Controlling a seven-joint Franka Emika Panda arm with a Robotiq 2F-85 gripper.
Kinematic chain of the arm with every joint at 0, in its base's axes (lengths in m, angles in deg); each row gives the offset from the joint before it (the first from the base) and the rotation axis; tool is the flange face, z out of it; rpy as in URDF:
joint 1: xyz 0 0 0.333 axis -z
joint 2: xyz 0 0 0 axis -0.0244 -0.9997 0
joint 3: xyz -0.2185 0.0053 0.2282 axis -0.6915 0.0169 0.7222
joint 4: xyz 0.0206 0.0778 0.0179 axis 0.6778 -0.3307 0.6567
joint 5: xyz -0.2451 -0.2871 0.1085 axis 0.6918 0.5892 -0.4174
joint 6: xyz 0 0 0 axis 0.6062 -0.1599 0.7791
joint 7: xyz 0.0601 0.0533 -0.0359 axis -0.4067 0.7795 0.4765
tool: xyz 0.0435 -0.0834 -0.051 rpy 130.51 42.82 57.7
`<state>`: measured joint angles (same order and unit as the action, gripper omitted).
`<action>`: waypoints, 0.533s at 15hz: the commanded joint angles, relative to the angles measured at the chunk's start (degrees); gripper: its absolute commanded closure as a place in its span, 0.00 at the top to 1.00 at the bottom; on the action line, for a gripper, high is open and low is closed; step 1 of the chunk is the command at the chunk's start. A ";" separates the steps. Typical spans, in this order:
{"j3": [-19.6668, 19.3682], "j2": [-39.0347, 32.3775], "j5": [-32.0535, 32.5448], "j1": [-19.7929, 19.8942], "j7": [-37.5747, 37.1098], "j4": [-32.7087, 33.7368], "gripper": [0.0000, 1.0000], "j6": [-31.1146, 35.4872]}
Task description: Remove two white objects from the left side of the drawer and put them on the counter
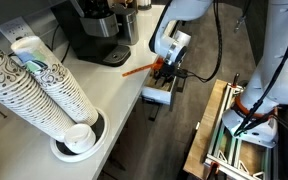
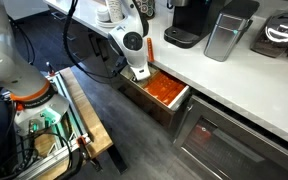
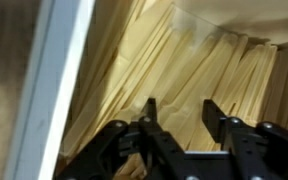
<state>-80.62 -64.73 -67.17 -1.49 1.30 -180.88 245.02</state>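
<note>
The drawer [image 2: 174,105] stands pulled out below the counter [image 1: 114,115], with white walls and an orange compartment [image 2: 164,90]. My gripper [image 2: 141,73] reaches down into the drawer's end nearest the arm, and it also shows in an exterior view [image 1: 164,72]. In the wrist view the gripper [image 3: 181,108] is open and empty. Its two black fingers hang just above a bed of pale tan strips [image 3: 134,60]. The drawer's white wall [image 3: 54,80] runs along the left. A white patch [image 3: 234,15] lies at the top right; I cannot tell what it is.
Stacks of patterned paper cups [image 1: 39,85] lie on the counter beside a coffee machine [image 1: 94,30]. A second coffee maker [image 2: 189,20] and a metal canister [image 2: 224,35] stand on the counter. A wooden-topped cart [image 2: 69,120] stands on the floor near the drawer.
</note>
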 commanded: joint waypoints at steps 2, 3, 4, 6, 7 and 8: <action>-0.67 -1.66 1.61 0.01 -1.99 0.53 0.42 0.13; -0.73 -1.84 1.69 0.00 -2.08 0.60 0.46 0.10; -0.78 -1.96 1.73 0.01 -2.12 0.64 0.46 0.03; -0.96 -2.32 1.86 -0.01 -2.18 0.67 0.31 -0.03; -1.05 -2.51 1.96 -0.03 -2.22 0.68 0.22 -0.09; -1.14 -2.56 1.99 -0.07 -2.26 0.68 0.16 -0.09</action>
<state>-81.27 -65.68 -67.17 -1.49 0.71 -180.68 245.03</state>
